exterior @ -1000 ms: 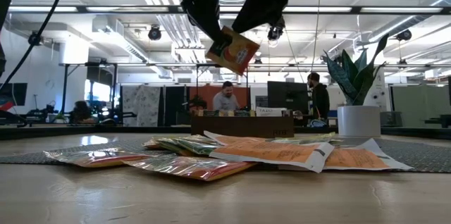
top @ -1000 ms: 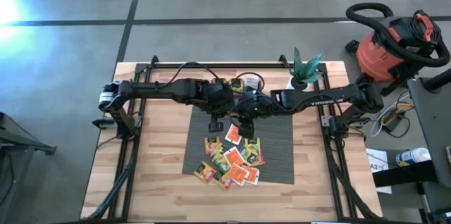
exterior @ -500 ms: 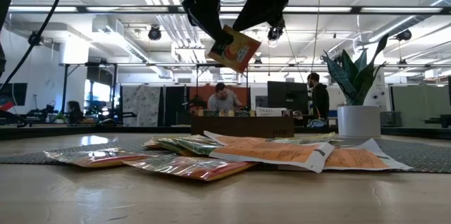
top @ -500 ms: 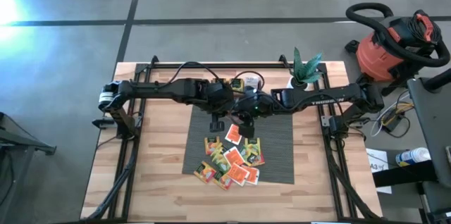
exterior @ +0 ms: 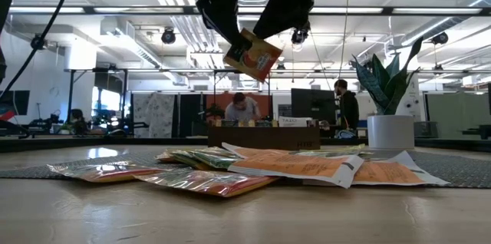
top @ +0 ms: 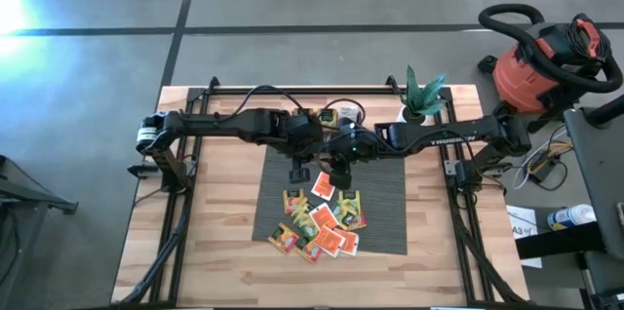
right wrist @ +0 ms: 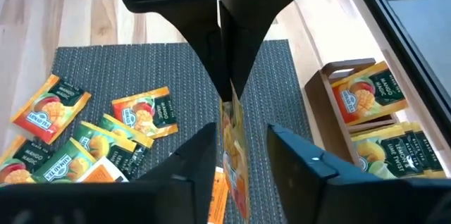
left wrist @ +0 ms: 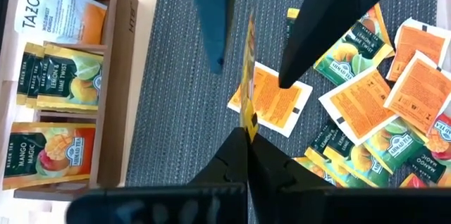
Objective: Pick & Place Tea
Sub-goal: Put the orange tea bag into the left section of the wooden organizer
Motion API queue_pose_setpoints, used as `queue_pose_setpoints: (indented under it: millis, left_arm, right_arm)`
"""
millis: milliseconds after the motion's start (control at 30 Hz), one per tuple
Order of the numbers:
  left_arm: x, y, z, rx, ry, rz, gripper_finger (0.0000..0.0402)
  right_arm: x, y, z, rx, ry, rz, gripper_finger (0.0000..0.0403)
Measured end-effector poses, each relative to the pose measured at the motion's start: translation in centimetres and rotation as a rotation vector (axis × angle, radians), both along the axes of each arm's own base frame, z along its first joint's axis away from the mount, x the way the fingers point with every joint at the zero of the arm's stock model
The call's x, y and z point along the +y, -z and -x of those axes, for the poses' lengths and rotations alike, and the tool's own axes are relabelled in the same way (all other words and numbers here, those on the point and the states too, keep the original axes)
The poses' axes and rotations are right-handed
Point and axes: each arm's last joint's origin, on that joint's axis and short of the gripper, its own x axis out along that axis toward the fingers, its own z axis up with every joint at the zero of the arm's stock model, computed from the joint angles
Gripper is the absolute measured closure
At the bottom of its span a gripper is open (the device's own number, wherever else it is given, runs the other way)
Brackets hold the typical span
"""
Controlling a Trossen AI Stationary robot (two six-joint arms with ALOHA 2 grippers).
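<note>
Little had shifted since a second earlier: the orange sachet (exterior: 253, 54) hung in the same spot above the grey ribbed mat (top: 390, 198), tilting only slightly, while the right gripper (right wrist: 236, 150) had let its fingers spread apart on either side of the packet. That sachet stayed clamped edge-on in the left gripper (left wrist: 246, 136), whose fingers were pressed shut on its upper margin. Below it, the other tea sachets (top: 322, 222) lay in a loose, overlapping heap on the mat, and the wooden tray (left wrist: 113, 90) already held several packets upright. Such a packet looked very light, thin and floppy, with a glossy wrapper that could slip; pinching it near a sealed edge seemed safest, and a firm squeeze was unlikely to harm it
</note>
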Motion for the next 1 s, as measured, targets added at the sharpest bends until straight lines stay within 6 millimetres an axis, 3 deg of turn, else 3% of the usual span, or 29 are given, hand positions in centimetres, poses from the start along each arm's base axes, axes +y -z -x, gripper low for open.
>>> queue_pose_setpoints:
  millis: [167,333,600,900,1000]
  left_arm:
    - [0.0,0.0,0.0,-0.003,0.004,-0.001,0.0401]
    - [0.0,-0.1,-0.1,-0.017,0.001,-0.003,0.0401]
    - [0.0,0.0,-0.1,-0.009,0.000,-0.004,0.0401]
    - [0.0,0.0,-0.1,-0.012,-0.015,0.017,0.0401]
    - [0.0,0.0,-0.1,-0.012,-0.021,0.021,0.0401]
  right_arm:
    - [0.0,0.1,-0.1,0.004,-0.010,0.010,0.0245]
    - [0.0,0.6,-0.2,0.018,-0.016,0.009,0.0247]
    - [0.0,1.3,-0.6,0.028,-0.019,0.003,0.0295]
    - [0.0,1.5,-0.7,0.028,-0.017,0.004,0.0386]
    - [0.0,1.5,-0.6,0.031,-0.015,0.003,0.0393]
